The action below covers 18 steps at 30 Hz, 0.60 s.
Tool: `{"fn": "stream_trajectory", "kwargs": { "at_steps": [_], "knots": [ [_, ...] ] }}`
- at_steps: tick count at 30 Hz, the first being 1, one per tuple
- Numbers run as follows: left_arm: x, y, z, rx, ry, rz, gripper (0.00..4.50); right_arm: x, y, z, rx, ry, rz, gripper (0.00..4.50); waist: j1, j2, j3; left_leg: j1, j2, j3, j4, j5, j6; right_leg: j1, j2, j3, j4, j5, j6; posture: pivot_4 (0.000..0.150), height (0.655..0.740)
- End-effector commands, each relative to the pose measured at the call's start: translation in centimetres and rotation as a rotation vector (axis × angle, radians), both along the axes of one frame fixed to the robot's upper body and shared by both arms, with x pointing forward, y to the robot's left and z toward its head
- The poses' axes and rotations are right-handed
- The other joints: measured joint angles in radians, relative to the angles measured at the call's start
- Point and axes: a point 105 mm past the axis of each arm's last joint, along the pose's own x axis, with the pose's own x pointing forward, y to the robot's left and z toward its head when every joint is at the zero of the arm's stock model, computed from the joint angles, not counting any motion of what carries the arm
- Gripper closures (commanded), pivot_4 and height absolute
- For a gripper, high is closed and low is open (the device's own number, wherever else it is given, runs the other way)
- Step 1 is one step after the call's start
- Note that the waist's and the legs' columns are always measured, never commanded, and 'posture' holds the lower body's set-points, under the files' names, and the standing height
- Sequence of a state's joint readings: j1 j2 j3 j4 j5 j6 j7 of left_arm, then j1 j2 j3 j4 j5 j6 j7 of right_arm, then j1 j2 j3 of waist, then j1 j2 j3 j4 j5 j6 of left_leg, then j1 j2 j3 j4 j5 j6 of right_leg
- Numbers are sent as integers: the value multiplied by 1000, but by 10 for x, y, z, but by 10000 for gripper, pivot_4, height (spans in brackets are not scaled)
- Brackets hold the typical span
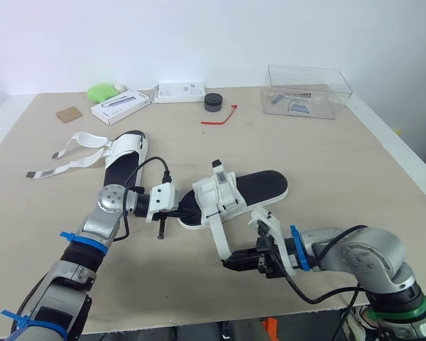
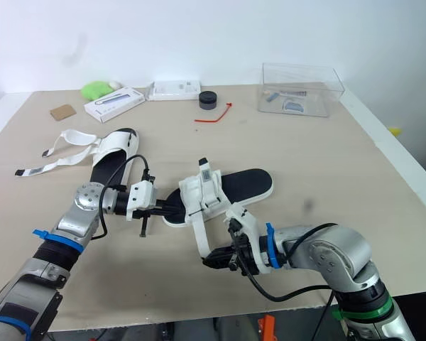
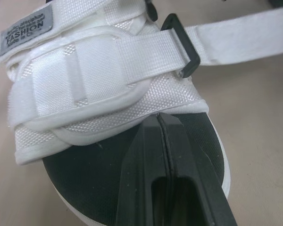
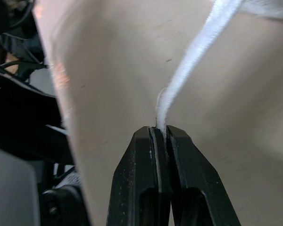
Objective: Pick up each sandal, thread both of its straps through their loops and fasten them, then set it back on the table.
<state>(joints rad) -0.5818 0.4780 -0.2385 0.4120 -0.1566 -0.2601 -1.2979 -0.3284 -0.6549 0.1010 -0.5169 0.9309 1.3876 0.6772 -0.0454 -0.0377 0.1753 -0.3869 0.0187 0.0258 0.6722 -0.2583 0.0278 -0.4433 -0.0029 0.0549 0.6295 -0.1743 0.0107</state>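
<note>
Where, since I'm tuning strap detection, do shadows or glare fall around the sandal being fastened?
Left eye view: soft, even light; only faint shadow on the table beside the sandal, no glare on it. Right wrist view: the strap stands bright against the table, pinched in the right gripper.

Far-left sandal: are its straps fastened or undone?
Undone. Both straps of the far-left sandal lie spread flat on the table, their ends free and well away from the sole.
</note>
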Motion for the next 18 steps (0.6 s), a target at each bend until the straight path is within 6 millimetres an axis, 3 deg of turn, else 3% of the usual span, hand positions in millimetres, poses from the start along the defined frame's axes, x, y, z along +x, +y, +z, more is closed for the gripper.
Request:
{"fn": "stream_trajectory", "kwargs": {
  "at_steps": [1, 4, 7, 9, 10, 14, 18],
  "knots": [
    [0, 3, -7, 32, 13, 8, 45000, -17, 3, 8, 37, 38, 65, 44333, 0, 0, 0, 0, 0, 0, 0, 0, 0, 0, 0, 0, 0, 0, 0, 1500, 7400],
    [0, 4, -8, 35, 14, 8, 45000, -19, 2, 9, 44, 55, 57, 44333, 0, 0, 0, 0, 0, 0, 0, 0, 0, 0, 0, 0, 0, -1, -1, 1500, 7400],
    [0, 4, -8, 38, 14, 6, 45000, -16, 1, 14, 38, 17, 48, 34327, 0, 0, 0, 0, 0, 0, 0, -1, 0, 0, 0, -1, 0, -1, -1, 1500, 7400],
    [0, 4, -9, 40, 15, 6, 45000, -14, -2, 17, 20, -1, 49, 24951, 0, 0, 0, 0, 0, 0, 0, -1, 0, 0, 0, -1, 0, -1, -1, 1500, 7400],
    [0, 4, -9, 42, 14, 6, 45000, -15, -3, 18, 11, -6, 55, 18045, 0, 0, 0, 0, 0, 0, 0, -1, 0, 0, 0, -1, 0, -1, -1, 1500, 7400],
    [0, 4, -9, 43, 15, 6, 45000, -19, -14, 34, -79, -125, 166, 897, -1, 0, 0, 0, 0, 0, 0, 0, 0, 0, 0, 1, 0, 0, 0, 1500, 7400],
    [1, 4, -9, 43, 15, 4, 45000, 9, -20, 60, -233, -647, 336, 897, -1, 1, 1, 1, 0, 1, 0, 0, 0, 0, 0, 0, -1, -1, 0, 1500, 7400]
  ]
}}
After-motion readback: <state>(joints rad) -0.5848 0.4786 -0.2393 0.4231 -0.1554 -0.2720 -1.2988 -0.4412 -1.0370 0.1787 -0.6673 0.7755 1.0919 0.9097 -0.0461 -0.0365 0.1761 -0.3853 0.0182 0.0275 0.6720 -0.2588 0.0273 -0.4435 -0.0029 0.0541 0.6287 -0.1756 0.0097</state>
